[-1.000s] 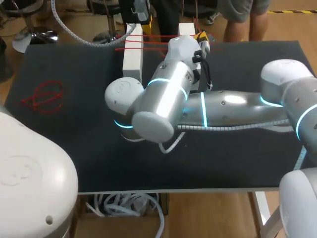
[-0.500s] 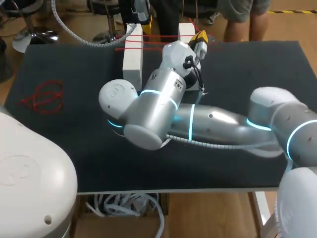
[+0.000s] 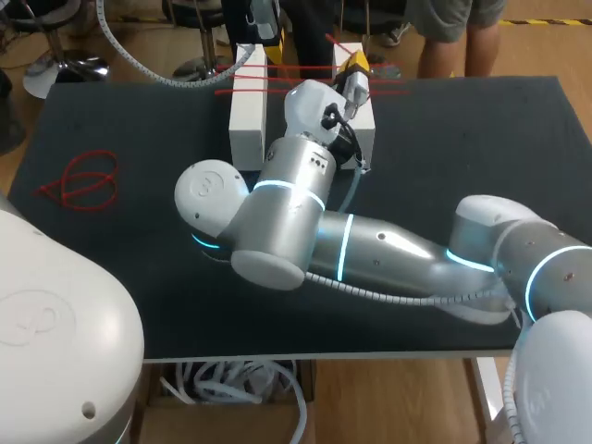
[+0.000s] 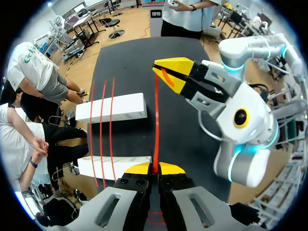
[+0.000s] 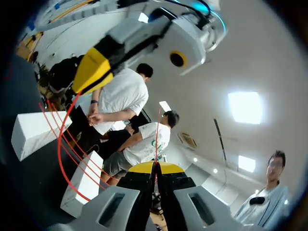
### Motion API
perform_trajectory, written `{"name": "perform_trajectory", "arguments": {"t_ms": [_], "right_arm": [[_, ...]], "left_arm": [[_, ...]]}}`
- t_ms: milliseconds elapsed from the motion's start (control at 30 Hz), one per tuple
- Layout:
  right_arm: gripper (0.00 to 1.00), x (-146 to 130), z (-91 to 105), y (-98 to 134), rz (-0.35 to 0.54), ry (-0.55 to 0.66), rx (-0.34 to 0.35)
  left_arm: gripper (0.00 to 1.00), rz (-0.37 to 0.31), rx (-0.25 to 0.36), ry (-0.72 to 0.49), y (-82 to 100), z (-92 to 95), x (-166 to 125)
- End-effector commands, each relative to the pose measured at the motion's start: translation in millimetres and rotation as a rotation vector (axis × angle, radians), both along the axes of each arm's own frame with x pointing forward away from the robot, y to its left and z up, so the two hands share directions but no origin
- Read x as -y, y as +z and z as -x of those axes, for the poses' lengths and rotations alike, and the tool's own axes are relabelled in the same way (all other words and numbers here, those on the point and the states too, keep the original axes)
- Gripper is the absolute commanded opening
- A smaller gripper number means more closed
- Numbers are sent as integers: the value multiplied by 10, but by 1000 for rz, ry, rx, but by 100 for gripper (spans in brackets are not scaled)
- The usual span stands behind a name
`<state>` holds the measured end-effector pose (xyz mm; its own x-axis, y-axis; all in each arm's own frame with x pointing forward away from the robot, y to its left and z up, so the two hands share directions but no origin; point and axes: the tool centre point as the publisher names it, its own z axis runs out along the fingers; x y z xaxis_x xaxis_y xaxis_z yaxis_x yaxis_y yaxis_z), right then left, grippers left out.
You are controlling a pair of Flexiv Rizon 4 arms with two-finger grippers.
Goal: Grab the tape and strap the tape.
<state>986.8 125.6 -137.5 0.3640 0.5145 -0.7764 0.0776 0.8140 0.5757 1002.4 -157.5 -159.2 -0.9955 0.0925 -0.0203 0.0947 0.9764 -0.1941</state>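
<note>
Evidently both tools were clamped on the red tape (image 4: 156,120): the left gripper (image 4: 154,168) pinched one end and the right gripper (image 4: 174,76) the other, the strand slack between them, with further turns crossing two white blocks (image 4: 113,107) on the table (image 3: 462,139).

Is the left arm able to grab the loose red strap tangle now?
Probably not yet: the left gripper is shut on a slack red strap; nothing covers the loose red tangle.

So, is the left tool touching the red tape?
Touching. The left wrist view shows the red tape pinched between the shut yellow tips of the left tool.
</note>
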Motion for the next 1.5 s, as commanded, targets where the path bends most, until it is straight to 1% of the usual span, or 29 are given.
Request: {"name": "perform_trajectory", "arguments": {"t_ms": [33,200,433,533,600,667,767,900,1233,1500], "right_arm": [[0,34,-14,32,110,13,-37],[0,24,-65,57,199,29,-85],[0,63,-115,64,277,29,-114],[0,93,-122,78,327,19,-115],[0,98,-119,85,378,3,-102],[0,75,-99,82,431,-27,-74],[0,30,-58,72,478,-48,-58],[0,-49,-20,32,546,-66,-58],[0,-252,-39,49,563,-101,-134],[0,-383,-47,51,592,-121,-191]], "left_arm": [[0,-5,-2,1,16,-3,4],[0,-5,-2,1,16,-3,4],[0,-5,-2,1,16,-3,4],[0,-5,-2,1,16,-3,4],[0,-5,-2,1,16,-3,4],[0,-5,-2,1,16,-3,4],[0,-5,-2,1,16,-3,4],[0,-5,-2,1,16,-3,4],[0,-5,-2,1,16,-3,4],[0,-5,-2,1,16,-3,4]]}}
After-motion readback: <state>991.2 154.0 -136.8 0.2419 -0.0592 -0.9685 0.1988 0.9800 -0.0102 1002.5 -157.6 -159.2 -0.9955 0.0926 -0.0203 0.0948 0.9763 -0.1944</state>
